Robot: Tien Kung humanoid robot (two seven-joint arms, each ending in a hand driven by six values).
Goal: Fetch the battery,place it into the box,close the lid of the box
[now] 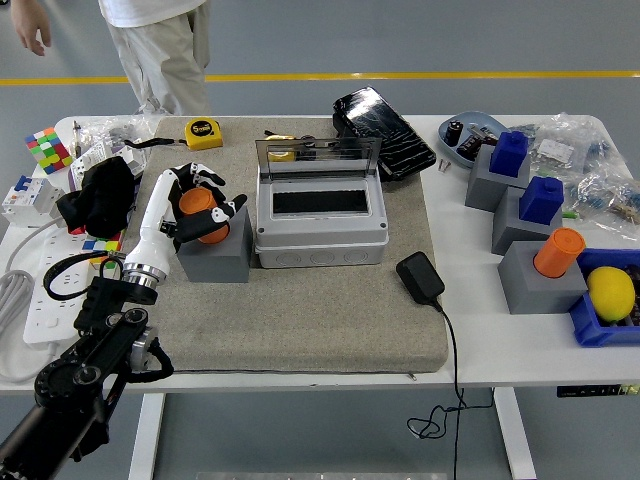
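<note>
The orange cylindrical battery is tilted at the top of a grey block on the mat, left of the box. My left hand is closed around the battery, fingers curled on its far side and thumb on its near side. The grey box sits mid-mat with its clear lid standing open at the back. My right arm is out of view.
A black charger with its cable lies right of the box. Grey blocks with blue and orange pieces stand at the right. A tape measure, a black case and a power strip are around. A person stands at the far left.
</note>
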